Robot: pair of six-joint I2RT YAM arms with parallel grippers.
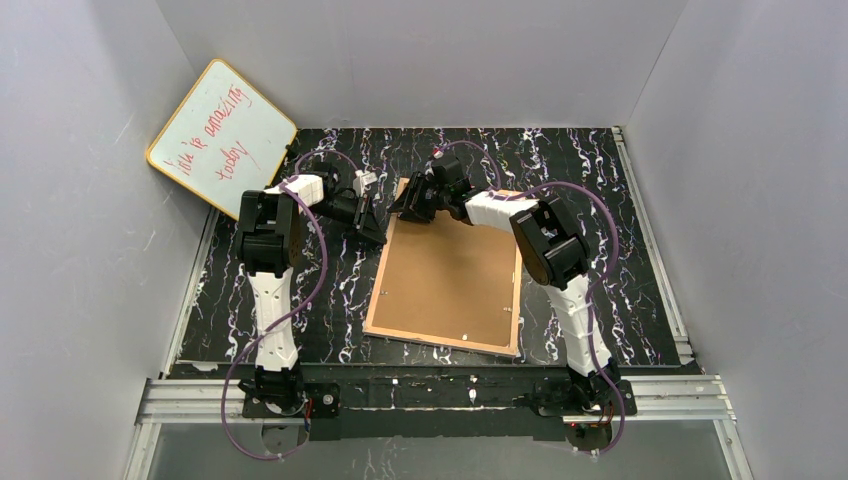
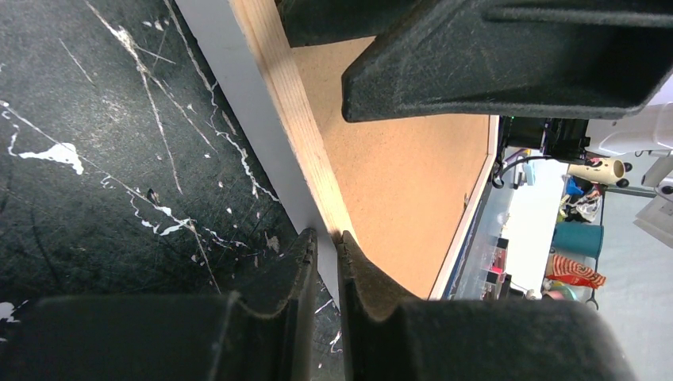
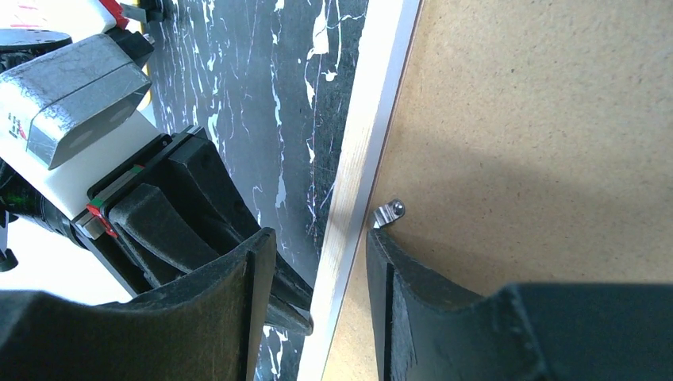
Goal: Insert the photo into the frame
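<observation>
The frame (image 1: 377, 292) lies back up on the black marbled table, its tan wood rim around the brown backing board (image 1: 450, 275). The photo is not in view. My left gripper (image 1: 378, 236) is shut on the frame's left rim near the far left corner; in the left wrist view it (image 2: 327, 238) pinches the wood rim (image 2: 298, 119). My right gripper (image 1: 408, 212) is open at the same corner. In the right wrist view it (image 3: 321, 238) straddles the rim (image 3: 361, 151), one finger over the board beside a metal clip (image 3: 389, 213).
A yellow-rimmed whiteboard (image 1: 222, 137) with red writing leans on the left wall at the back. White walls close in the table on three sides. The left gripper's fingers (image 3: 198, 206) lie close beside the right gripper.
</observation>
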